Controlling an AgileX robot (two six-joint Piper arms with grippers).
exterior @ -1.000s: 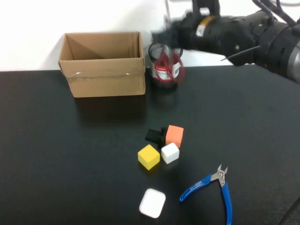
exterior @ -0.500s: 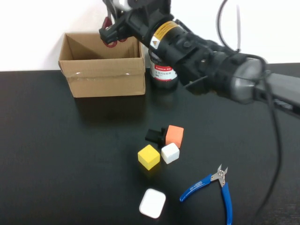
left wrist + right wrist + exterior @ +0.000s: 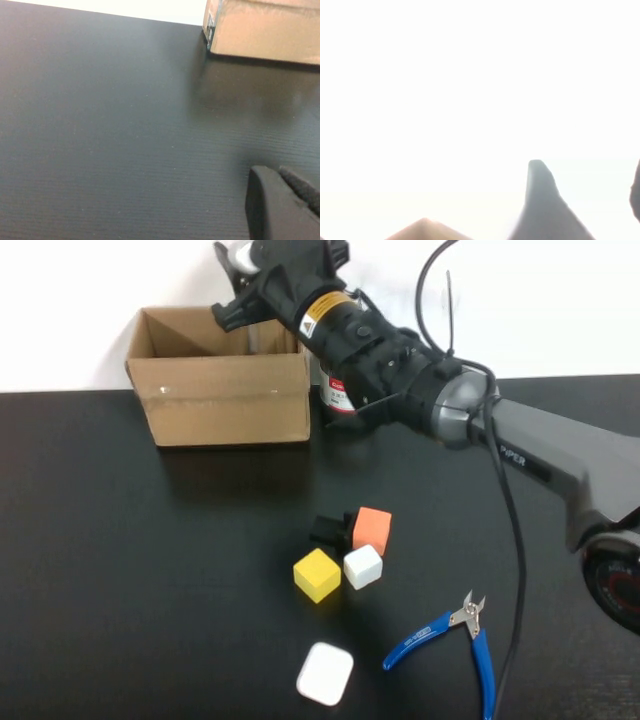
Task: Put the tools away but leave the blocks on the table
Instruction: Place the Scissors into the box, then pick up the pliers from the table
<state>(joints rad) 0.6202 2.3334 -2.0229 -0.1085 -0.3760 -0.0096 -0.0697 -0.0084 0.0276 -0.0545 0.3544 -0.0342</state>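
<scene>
Right gripper (image 3: pixel 232 290) up over the cardboard box (image 3: pixel 220 390), fingers apart, holding nothing. Blue-handled pliers (image 3: pixel 455 640) well away on the table (image 3: pixel 100 590) — blocks (image 3: pixel 345 550) between. Left gripper (image 3: pixel 280 205) by box — shut.

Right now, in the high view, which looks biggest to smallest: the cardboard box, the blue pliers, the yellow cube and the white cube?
1. Cardboard box
2. Blue pliers
3. Yellow cube
4. White cube, only slightly smaller than the yellow one

The right gripper is above the box; the left gripper is over the table.
</scene>
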